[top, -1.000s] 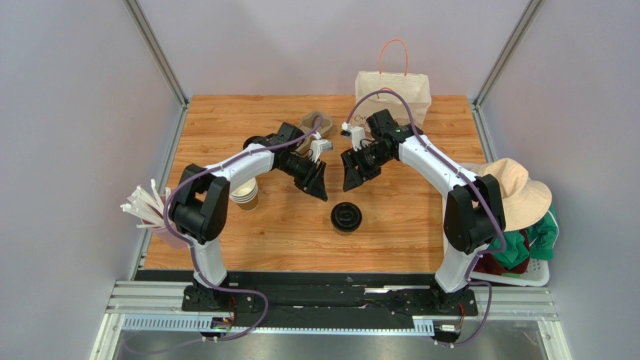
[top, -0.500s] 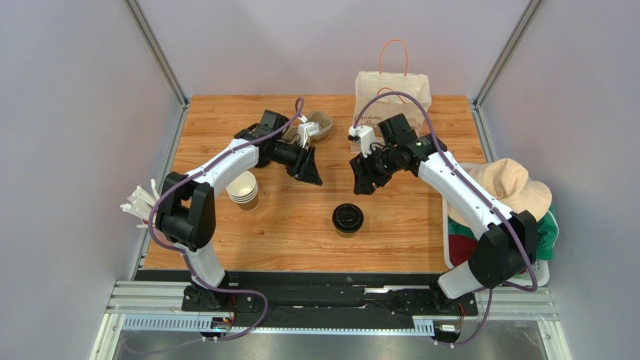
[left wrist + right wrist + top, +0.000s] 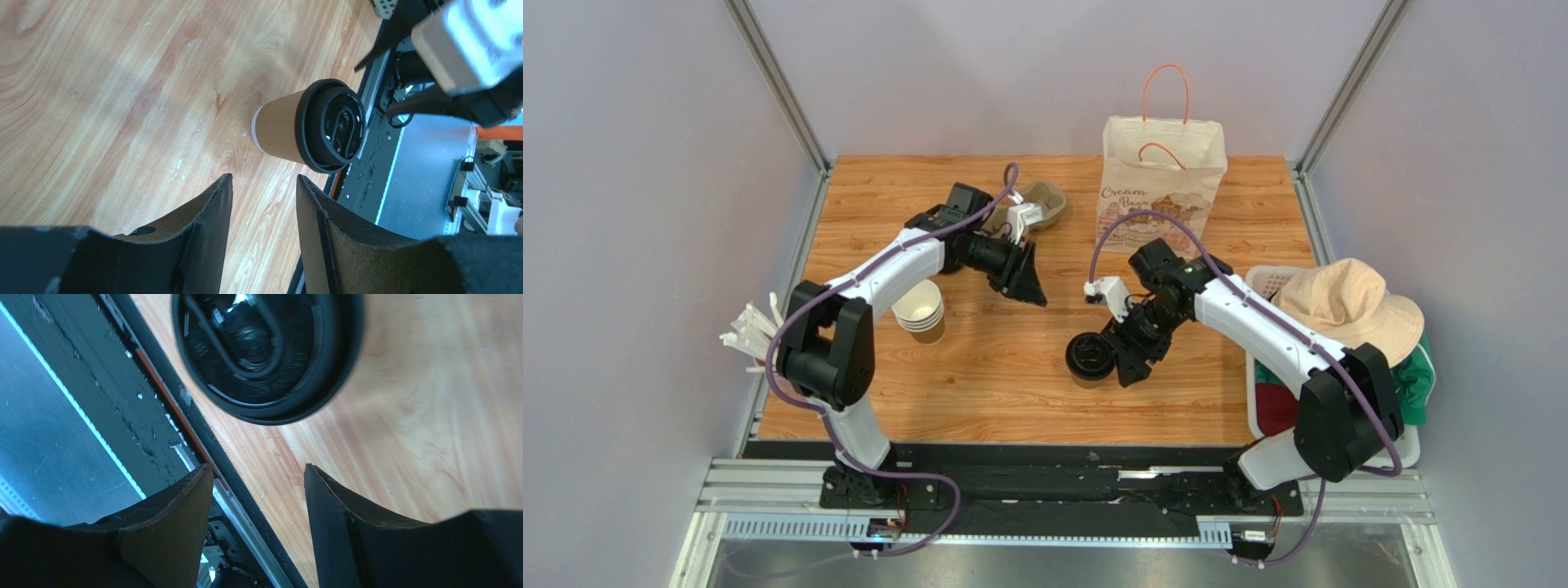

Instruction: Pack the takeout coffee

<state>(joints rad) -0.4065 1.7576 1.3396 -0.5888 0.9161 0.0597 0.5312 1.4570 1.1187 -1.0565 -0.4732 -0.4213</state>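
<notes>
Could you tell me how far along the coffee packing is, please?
Done: the coffee cup has its lid on. In hand: the right gripper, open, sits beside the cup without gripping it; the left gripper hangs open and empty. Left: grasp the cup and put it in the paper bag.

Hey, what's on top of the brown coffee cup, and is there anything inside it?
A round black sip lid sits on the cup, closing its mouth. The lid hides the inside, so whether it holds anything cannot be told.
</notes>
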